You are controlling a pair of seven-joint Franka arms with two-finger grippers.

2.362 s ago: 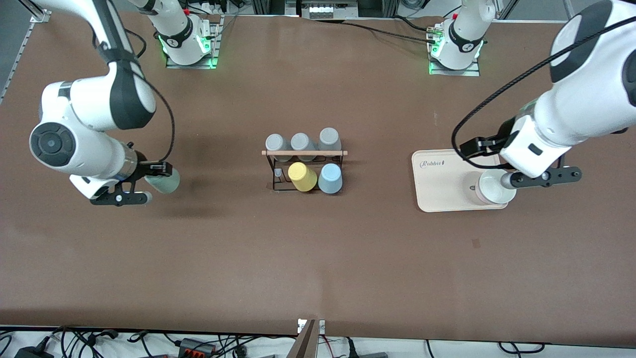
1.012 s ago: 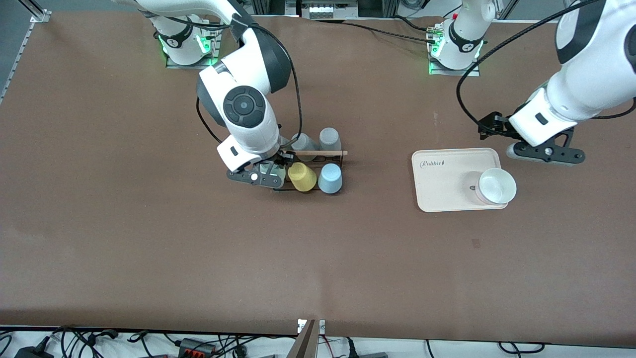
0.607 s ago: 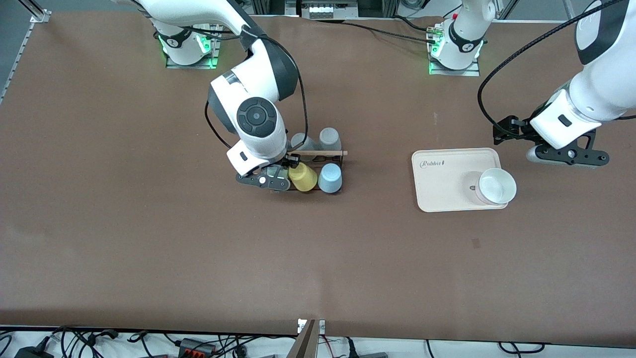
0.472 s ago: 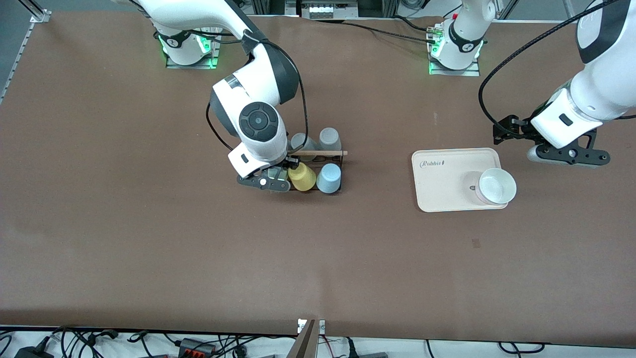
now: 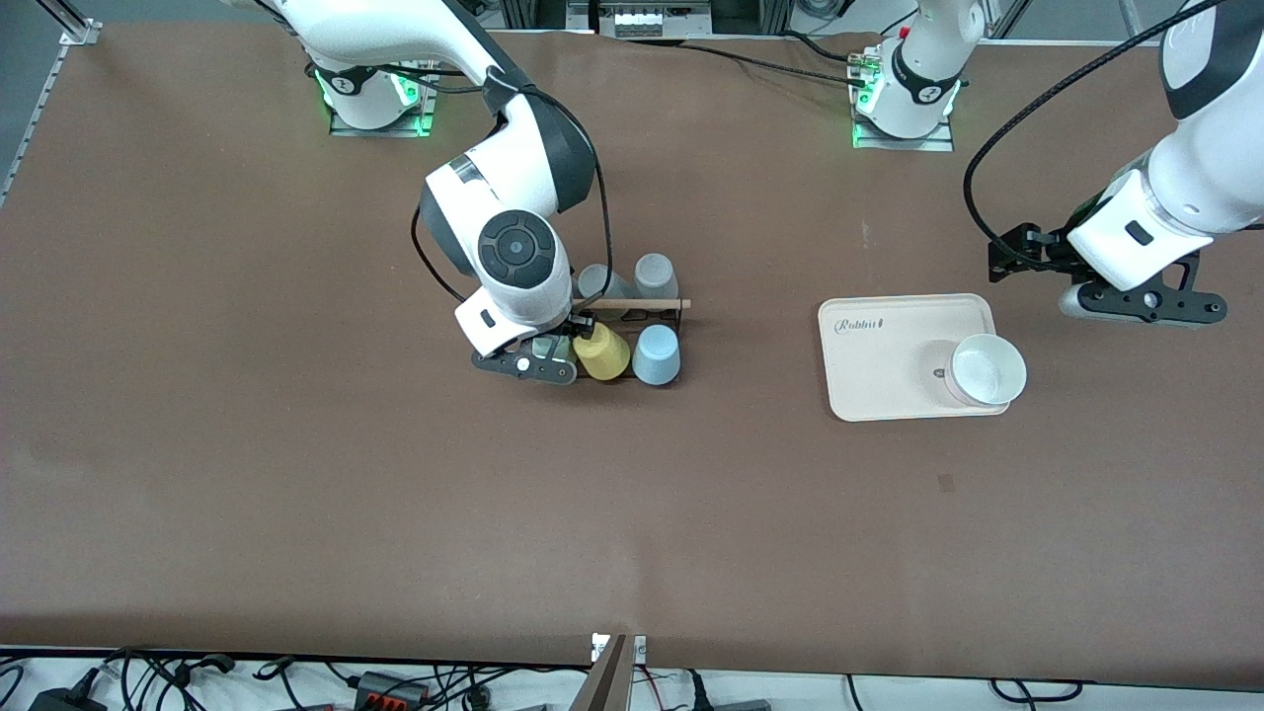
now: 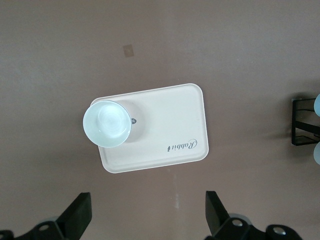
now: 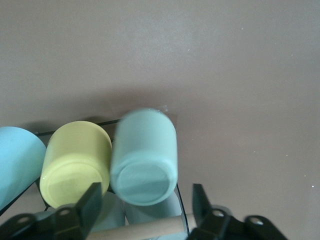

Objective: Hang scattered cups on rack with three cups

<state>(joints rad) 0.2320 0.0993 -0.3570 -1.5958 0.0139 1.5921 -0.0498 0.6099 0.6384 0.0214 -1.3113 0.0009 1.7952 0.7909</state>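
The mint-green cup [image 7: 144, 157] has travelled onto the rack [image 5: 660, 314] beside the yellow cup [image 5: 600, 353] — right gripper [image 5: 538, 359] spread around it; left gripper [image 5: 1136, 304], spread wide, waits near the tray [image 5: 879, 365].

A brown table [image 5: 296, 494] fills the frame. At its centre stands the rack [image 5: 632, 314]. Right of centre lies a beige tray [image 5: 879, 365].
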